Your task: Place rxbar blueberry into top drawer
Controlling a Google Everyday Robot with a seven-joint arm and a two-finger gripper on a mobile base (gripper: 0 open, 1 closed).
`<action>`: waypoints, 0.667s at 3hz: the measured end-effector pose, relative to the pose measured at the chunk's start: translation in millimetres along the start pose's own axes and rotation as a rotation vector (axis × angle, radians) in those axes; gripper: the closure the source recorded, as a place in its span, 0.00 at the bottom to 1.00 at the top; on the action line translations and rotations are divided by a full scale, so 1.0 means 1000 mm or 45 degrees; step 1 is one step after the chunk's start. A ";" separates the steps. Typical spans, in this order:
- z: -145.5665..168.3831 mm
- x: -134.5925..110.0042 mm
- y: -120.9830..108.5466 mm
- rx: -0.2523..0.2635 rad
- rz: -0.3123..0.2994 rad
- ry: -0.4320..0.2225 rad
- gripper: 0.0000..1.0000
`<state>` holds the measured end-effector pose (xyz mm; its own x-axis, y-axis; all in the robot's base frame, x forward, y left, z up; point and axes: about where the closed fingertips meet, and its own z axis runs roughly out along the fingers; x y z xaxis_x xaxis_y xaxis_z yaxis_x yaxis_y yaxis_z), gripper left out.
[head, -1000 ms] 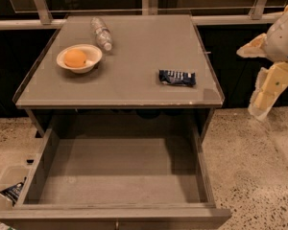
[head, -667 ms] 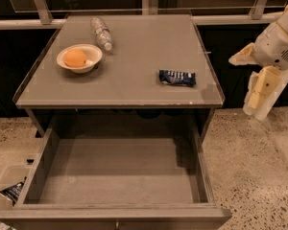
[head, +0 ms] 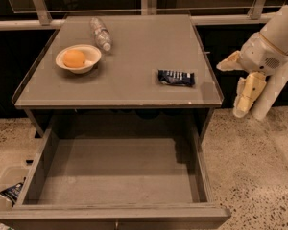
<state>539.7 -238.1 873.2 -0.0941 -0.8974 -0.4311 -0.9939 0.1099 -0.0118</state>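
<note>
The rxbar blueberry (head: pixel 176 77), a dark navy wrapper with white lettering, lies flat on the grey tabletop (head: pixel 134 51) near its right front corner. The top drawer (head: pixel 110 212) is pulled out wide below the tabletop, and its flat bottom is bare. My gripper (head: pixel 229 90) hangs off the table's right side, a little right of the bar and apart from it. It is open and holds nothing: one pale finger (head: pixel 229 61) points left toward the table and the other points down.
A white bowl (head: pixel 89 54) with an orange (head: pixel 75 58) sits at the tabletop's left. A clear plastic bottle (head: pixel 101 32) lies behind it. A dark packet (head: pixel 12 192) lies in a clear bin left of the drawer. Rails run behind the table.
My gripper has moved left toward the table's right edge. The bar, the bowl, the bottle and the drawer have not moved.
</note>
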 end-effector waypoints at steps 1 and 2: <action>0.025 0.006 -0.004 -0.039 -0.041 -0.134 0.00; 0.055 -0.016 -0.021 -0.036 -0.164 -0.319 0.00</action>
<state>565.4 -202.5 830.5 0.0469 -0.7690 -0.6375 -0.9983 -0.0131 -0.0576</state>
